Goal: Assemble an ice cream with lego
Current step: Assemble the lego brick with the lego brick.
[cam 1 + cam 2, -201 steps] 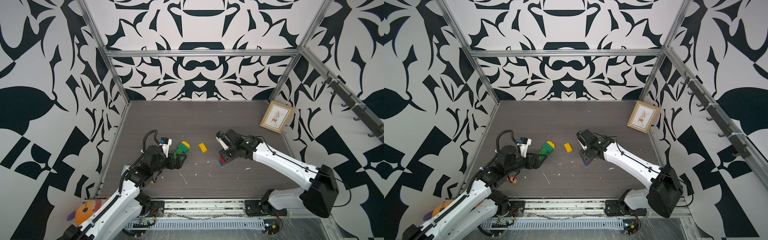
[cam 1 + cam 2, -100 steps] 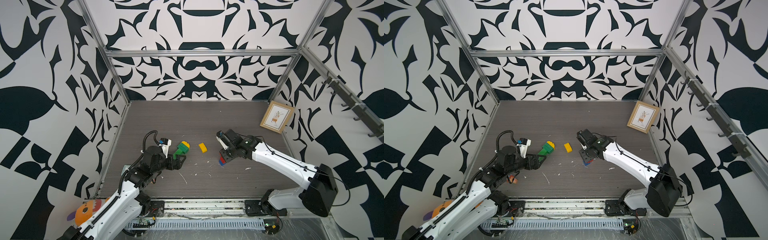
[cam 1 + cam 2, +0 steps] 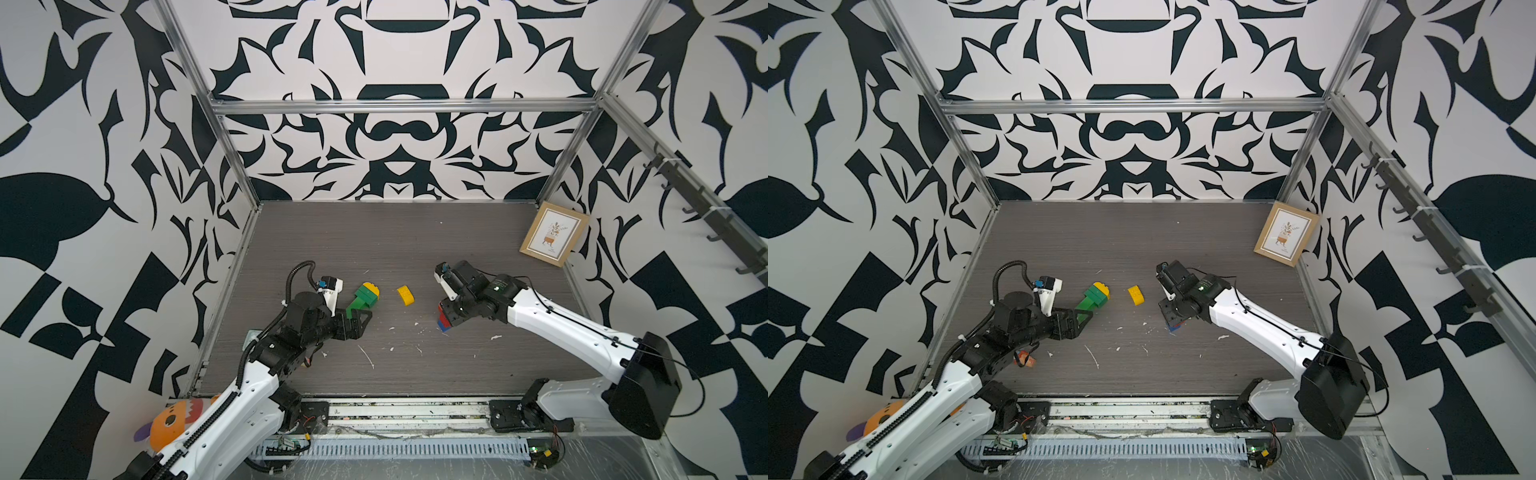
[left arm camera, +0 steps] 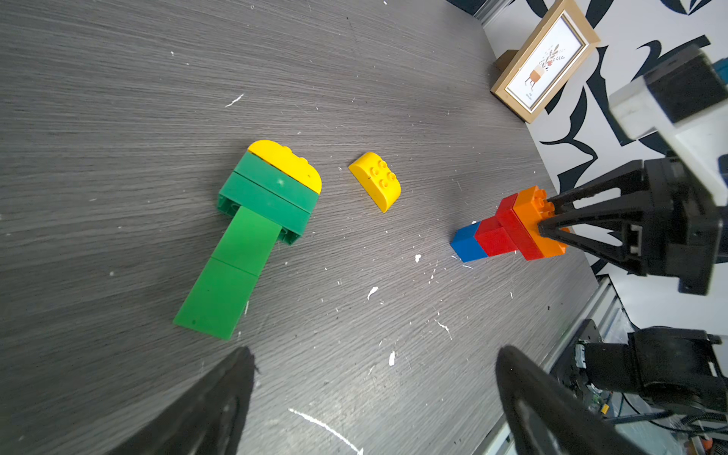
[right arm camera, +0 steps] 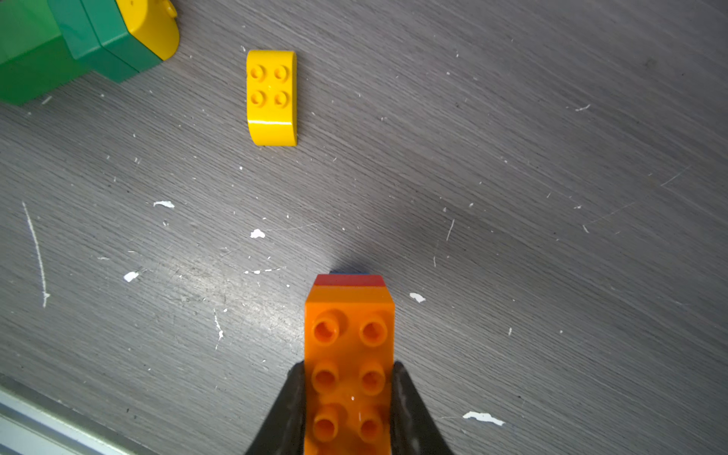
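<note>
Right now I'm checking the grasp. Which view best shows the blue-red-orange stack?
The left wrist view: the whole stack shows side-on, the right gripper shut on its orange end. The right wrist view shows mainly its studded orange top; in both top views the gripper hides most of the stack.

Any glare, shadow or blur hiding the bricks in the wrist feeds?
Right wrist view: sharp; soft shadow beyond the orange studded plastic brick, faint sheen on the grey wood-grain table. Left wrist view: all crisp except the left gripper's blurred fingers.
</note>
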### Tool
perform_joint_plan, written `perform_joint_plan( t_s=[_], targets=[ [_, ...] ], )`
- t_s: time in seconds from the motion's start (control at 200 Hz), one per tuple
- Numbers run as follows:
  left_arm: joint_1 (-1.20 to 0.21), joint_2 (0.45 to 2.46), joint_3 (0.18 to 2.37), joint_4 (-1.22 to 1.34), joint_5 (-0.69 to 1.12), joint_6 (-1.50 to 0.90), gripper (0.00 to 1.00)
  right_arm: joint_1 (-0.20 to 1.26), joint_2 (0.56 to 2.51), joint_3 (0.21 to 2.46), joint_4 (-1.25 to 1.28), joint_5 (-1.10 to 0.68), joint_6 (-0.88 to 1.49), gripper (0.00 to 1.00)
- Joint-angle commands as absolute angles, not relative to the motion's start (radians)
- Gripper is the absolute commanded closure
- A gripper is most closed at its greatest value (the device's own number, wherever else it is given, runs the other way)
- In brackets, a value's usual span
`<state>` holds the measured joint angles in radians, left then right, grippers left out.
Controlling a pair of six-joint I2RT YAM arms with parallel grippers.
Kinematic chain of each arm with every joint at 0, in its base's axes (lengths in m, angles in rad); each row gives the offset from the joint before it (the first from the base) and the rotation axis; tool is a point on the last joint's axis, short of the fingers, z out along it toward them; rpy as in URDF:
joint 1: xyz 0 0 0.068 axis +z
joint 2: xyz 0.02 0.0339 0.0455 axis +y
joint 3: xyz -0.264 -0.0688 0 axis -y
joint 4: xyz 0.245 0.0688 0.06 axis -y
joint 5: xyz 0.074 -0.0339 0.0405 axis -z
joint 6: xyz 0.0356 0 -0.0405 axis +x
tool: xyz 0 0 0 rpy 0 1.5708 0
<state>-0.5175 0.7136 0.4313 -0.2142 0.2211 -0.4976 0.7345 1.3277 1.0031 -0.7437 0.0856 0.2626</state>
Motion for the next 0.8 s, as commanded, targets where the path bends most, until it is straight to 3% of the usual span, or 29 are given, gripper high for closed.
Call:
perform_joint_plan(
  t_s=[0.0, 0.405, 0.56, 0.69, 0.795],
  targets=[
    [-0.52, 0.7, 0.416, -0.227, 0.221, -0.497, 0.01, 0.745, 1.372, 0.944, -0.907, 0.001, 0.338, 0.96],
    [-0.52, 0.685, 0.406, -0.228, 0.226, -0.499, 0.01, 0.779, 1.466, 0.909, -0.948, 0.097, 0.396, 1.0],
    [-0.52, 0.663, 0.402, -0.242, 0.219, -0.499, 0.01, 0.779, 1.394, 0.934, -0.909, 0.098, 0.403, 1.0],
    [-0.52, 0.654, 0.405, -0.259, 0.211, -0.496, 0.01, 0.779, 1.335, 0.958, -0.866, 0.113, 0.41, 0.83],
    [-0.521, 0.653, 0.405, -0.264, 0.215, -0.491, 0.01, 0.779, 1.317, 0.973, -0.815, 0.11, 0.417, 0.75]
  ],
)
